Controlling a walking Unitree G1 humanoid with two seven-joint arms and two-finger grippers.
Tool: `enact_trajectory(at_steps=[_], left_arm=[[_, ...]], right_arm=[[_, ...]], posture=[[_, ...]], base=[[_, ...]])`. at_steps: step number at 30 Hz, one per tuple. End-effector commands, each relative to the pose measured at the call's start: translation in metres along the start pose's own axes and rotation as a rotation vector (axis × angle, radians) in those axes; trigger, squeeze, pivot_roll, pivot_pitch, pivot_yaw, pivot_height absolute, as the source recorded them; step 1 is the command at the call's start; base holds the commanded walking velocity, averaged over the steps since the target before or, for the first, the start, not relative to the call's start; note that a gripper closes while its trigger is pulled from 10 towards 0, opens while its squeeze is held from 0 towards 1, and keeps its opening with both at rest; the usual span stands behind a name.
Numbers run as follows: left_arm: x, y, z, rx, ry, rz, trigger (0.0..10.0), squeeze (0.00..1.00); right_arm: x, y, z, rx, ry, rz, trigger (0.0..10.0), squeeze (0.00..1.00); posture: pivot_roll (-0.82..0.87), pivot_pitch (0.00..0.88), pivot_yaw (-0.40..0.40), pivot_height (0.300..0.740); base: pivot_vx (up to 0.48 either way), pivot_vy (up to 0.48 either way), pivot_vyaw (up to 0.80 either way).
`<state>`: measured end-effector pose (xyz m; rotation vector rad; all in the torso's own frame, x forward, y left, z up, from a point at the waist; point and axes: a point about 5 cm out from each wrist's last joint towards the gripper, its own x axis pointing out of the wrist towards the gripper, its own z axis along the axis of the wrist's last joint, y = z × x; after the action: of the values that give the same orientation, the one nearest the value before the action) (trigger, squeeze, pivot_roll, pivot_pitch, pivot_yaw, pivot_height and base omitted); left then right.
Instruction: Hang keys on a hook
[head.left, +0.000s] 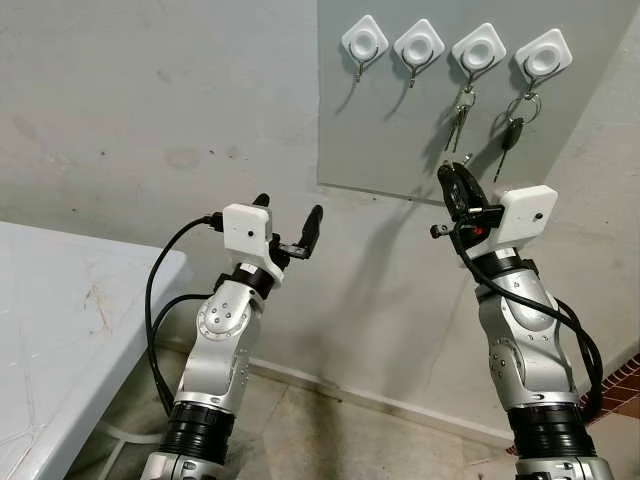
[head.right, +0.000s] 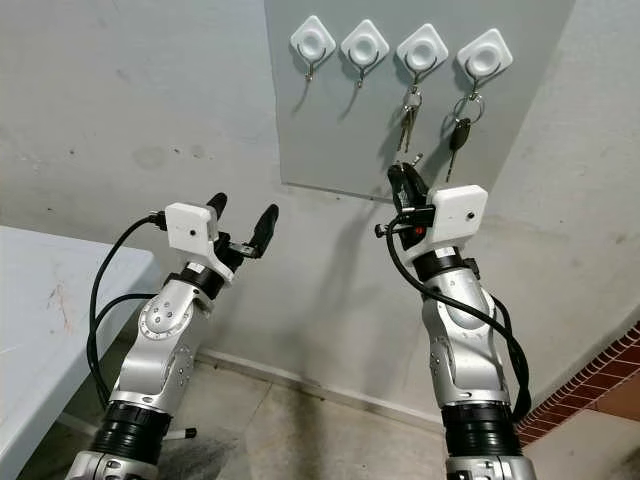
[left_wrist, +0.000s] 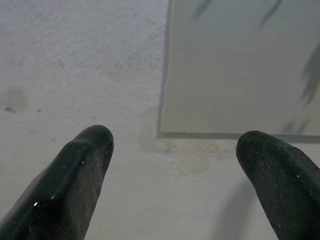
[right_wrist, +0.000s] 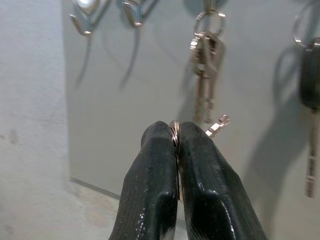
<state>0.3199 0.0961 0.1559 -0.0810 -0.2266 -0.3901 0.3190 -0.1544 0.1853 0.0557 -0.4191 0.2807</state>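
A grey panel (head.left: 400, 140) on the wall carries a row of white hooks. The two left hooks (head.left: 365, 42) (head.left: 419, 45) are bare. A bunch of silver keys (head.left: 459, 120) hangs from the third hook, and a black-headed key (head.left: 512, 133) from the fourth. My right gripper (head.left: 449, 176) is raised just below the panel, under the third hook. It is shut on a key ring (right_wrist: 174, 131), and a silver key tip (right_wrist: 219, 125) sticks out beside the fingers. My left gripper (head.left: 289, 208) is open, holds nothing and points at the wall near the panel's lower left corner (left_wrist: 162, 131).
A white table (head.left: 60, 330) stands at the left, close to my left arm. Below the wall lies a tiled floor (head.left: 330, 430), and red brickwork (head.left: 620, 385) shows at the lower right. Black cables loop off both arms.
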Motion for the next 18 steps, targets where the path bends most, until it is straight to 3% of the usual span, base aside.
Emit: enact_trajectory(at_steps=[1,12,18], left_arm=[[0.000,-0.002,0.003,0.018,-0.005,-0.014,10.0,0.00],[0.004,0.002,0.008,0.018,-0.005,-0.006,10.0,0.00],[0.011,-0.002,0.017,0.036,-0.035,-0.039,10.0,0.00]], right_arm=[[0.006,0.005,0.005,0.006,-0.018,0.030,10.0,0.00],[0.004,0.010,0.001,0.025,-0.006,0.056,10.0,0.00],[0.011,0.021,0.006,0.053,-0.032,0.105,10.0,0.00]], posture=[[-0.05,0.000,-0.014,0.740],[-0.06,0.000,0.003,0.740],[-0.06,0.000,0.006,0.740]], base=[[0.000,0.000,0.00],[0.000,0.000,0.00],[0.000,0.000,0.00]])
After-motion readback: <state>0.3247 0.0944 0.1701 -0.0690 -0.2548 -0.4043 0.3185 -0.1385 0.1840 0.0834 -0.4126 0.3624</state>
